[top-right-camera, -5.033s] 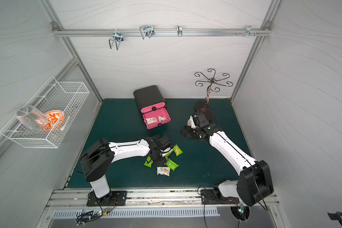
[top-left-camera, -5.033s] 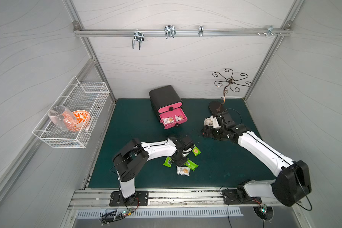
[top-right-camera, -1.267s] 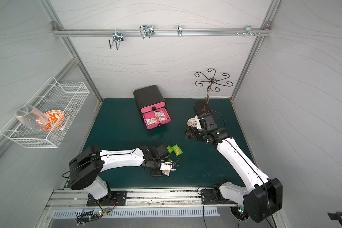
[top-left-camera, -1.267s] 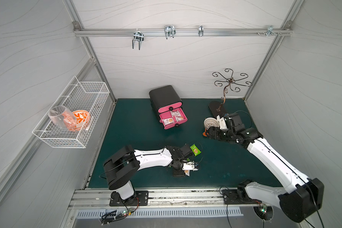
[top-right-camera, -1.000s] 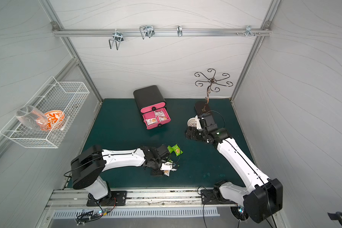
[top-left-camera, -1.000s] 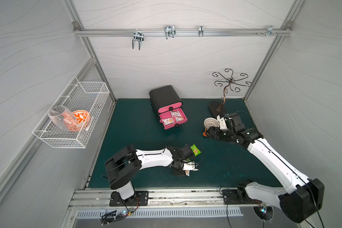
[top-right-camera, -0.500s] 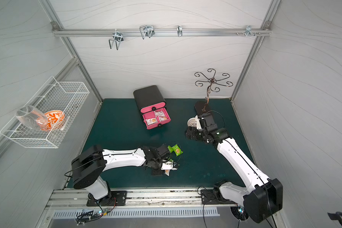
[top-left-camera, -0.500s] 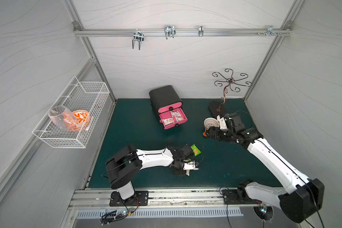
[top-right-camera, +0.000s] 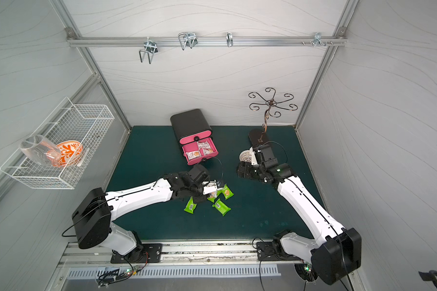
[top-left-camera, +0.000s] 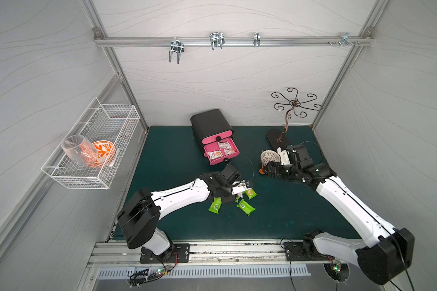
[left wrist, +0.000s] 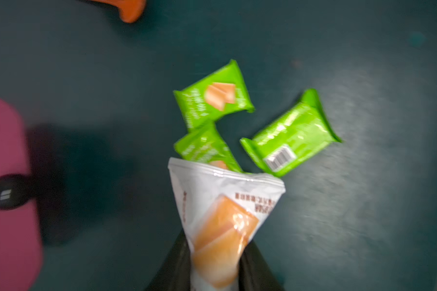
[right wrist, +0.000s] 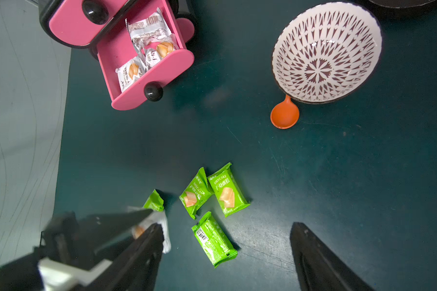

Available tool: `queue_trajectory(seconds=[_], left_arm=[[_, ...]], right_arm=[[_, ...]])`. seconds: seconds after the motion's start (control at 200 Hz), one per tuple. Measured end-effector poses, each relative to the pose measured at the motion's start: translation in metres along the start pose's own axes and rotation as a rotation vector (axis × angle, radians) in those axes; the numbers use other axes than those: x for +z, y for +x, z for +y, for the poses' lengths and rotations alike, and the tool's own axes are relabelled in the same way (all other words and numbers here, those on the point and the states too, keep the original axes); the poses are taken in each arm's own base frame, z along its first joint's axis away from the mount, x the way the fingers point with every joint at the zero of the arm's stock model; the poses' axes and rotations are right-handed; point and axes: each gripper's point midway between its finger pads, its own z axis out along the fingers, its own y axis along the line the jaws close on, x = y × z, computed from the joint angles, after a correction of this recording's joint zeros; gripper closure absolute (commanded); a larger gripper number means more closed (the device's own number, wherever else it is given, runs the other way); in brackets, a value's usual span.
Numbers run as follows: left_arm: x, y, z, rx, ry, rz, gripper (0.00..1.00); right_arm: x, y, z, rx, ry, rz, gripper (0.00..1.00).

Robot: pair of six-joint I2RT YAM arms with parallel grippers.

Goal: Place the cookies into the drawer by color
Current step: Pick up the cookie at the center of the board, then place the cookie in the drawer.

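Observation:
My left gripper (top-left-camera: 245, 187) (left wrist: 217, 264) is shut on a white cookie packet (left wrist: 225, 214) showing a tan biscuit, held above the green mat. Below it lie several green cookie packets (top-left-camera: 214, 205) (top-left-camera: 245, 207) (right wrist: 227, 191) (left wrist: 290, 136). The pink drawer (top-left-camera: 234, 155) (right wrist: 159, 73) stands pulled out at the back, with three white packets (top-left-camera: 223, 145) inside. My right gripper (top-left-camera: 268, 171) (right wrist: 226, 226) hangs open over the mat, to the right of the drawer, with nothing between its fingers.
A patterned bowl (top-left-camera: 270, 156) (right wrist: 326, 50) and an orange spoon (right wrist: 284, 116) sit by my right gripper. A metal hook stand (top-left-camera: 286, 118) rises at the back right. A wire basket (top-left-camera: 94, 151) with a glass and an orange dish hangs on the left wall.
My left gripper closed on the white packet and carried it up and toward the back, uncovering the green packets. My right arm has moved a little to the right.

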Motion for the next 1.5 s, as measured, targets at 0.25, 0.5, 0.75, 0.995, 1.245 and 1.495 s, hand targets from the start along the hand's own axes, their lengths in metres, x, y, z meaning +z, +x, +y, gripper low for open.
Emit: queue_trajectory(seconds=[0.25, 0.5, 0.75, 0.995, 1.245, 1.495], left_arm=[[0.006, -0.015, 0.140, -0.067, -0.366, 0.096, 0.72], [0.039, 0.016, 0.196, -0.073, -0.510, 0.274, 0.71], [0.044, 0.026, 0.219, -0.087, -0.572, 0.313, 0.71], [0.045, 0.028, 0.222, -0.086, -0.577, 0.316, 0.68], [0.045, 0.032, 0.223, -0.104, -0.579, 0.315, 0.57], [0.037, 0.045, 0.242, -0.118, -0.629, 0.337, 0.37]], right_arm=[[0.000, -0.001, -0.001, 0.004, 0.003, -0.002, 0.17], [-0.004, -0.007, 0.000, -0.001, 0.002, -0.016, 0.17], [-0.005, -0.009, -0.006, 0.008, 0.021, -0.024, 0.17], [-0.005, -0.009, -0.007, 0.010, 0.023, -0.025, 0.17], [-0.005, -0.009, -0.006, 0.010, 0.022, -0.025, 0.17], [-0.008, -0.012, -0.004, 0.006, 0.018, -0.030, 0.17]])
